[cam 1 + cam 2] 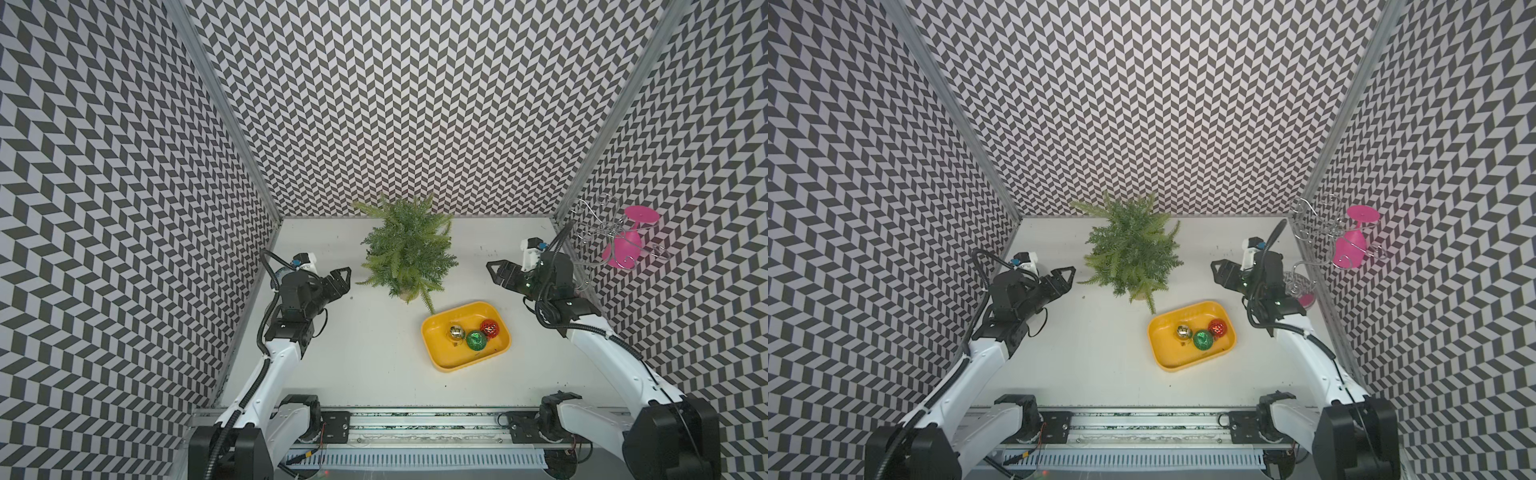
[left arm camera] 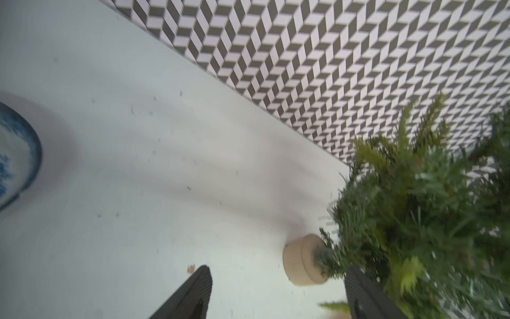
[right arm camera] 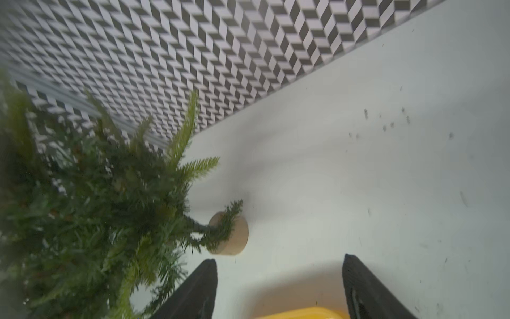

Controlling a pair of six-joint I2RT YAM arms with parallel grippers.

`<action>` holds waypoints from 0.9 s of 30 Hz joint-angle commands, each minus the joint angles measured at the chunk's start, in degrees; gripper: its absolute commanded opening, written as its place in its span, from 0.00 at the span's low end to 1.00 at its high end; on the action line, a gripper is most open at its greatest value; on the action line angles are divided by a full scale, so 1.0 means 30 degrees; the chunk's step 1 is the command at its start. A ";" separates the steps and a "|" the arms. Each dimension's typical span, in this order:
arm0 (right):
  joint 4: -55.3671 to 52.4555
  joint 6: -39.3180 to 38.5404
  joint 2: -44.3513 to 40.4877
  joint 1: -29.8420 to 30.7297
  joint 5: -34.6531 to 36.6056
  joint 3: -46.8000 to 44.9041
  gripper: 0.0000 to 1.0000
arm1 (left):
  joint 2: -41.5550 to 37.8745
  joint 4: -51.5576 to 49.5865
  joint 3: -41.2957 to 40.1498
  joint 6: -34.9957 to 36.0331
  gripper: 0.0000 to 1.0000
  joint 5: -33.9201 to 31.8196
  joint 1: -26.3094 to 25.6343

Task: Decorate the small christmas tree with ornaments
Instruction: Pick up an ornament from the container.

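Note:
The small christmas tree point(image 1: 405, 249) point(image 1: 1131, 253) stands upright at the back middle of the table on a pale round base point(image 2: 299, 262) point(image 3: 237, 243). No ornaments hang on it. Three ornaments lie together in a yellow tray point(image 1: 457, 313) point(image 1: 1187, 316) in front of the tree to the right: gold point(image 1: 456, 332), green point(image 1: 476, 340) and red point(image 1: 489, 327). My left gripper point(image 1: 341, 275) point(image 2: 278, 268) hovers left of the tree, open and empty. My right gripper point(image 1: 493, 269) point(image 3: 279, 258) hovers right of the tree and behind the tray, open and empty.
A pink goblet point(image 1: 627, 245) hangs upside down on a wire rack point(image 1: 598, 232) at the back right by the wall. A blue and white bowl point(image 2: 16, 154) sits under my left arm near the left wall. Patterned walls close in three sides.

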 commanded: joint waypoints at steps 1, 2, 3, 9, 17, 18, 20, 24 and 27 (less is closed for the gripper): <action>-0.4790 -0.1309 0.0256 0.1359 0.0574 0.0263 0.74 | -0.1512 -0.3965 -0.0542 -0.0286 0.74 0.1714 -0.0454; -0.5246 -0.1220 0.0222 0.1876 0.0910 0.0166 0.73 | -0.2018 -0.4176 -0.0701 -0.0312 0.74 0.2507 -0.0559; -0.5648 -0.1203 0.0149 0.2384 0.1171 0.0064 0.73 | -0.2411 -0.4369 -0.0781 -0.0385 0.73 0.3214 -0.0690; -0.7112 -0.1045 -0.0289 0.4268 0.1071 -0.0130 0.72 | -0.3407 -0.6035 -0.0652 -0.0233 0.73 0.5009 -0.3489; -0.7227 -0.0657 0.1357 0.6852 0.1726 -0.0009 0.71 | -0.2477 -0.6078 -0.0809 -0.0240 0.74 0.5543 -0.7337; -0.7195 -0.0651 0.1596 0.7050 0.1830 0.0009 0.71 | -0.2376 -0.6034 -0.0828 -0.0277 0.74 0.5327 -0.7681; -0.7110 -0.0646 0.2268 0.7479 0.1811 0.0084 0.70 | -0.2382 -0.5942 -0.0901 -0.0371 0.75 0.4896 -0.8273; -0.7261 -0.0567 0.3392 0.8428 0.2684 0.0468 0.70 | -0.2396 -0.6053 -0.0907 -0.0431 0.75 0.4563 -0.8702; -0.7737 -0.0616 0.4278 0.8922 0.3691 0.1076 0.71 | -0.2463 -0.6130 -0.0906 -0.0475 0.75 0.4448 -0.8946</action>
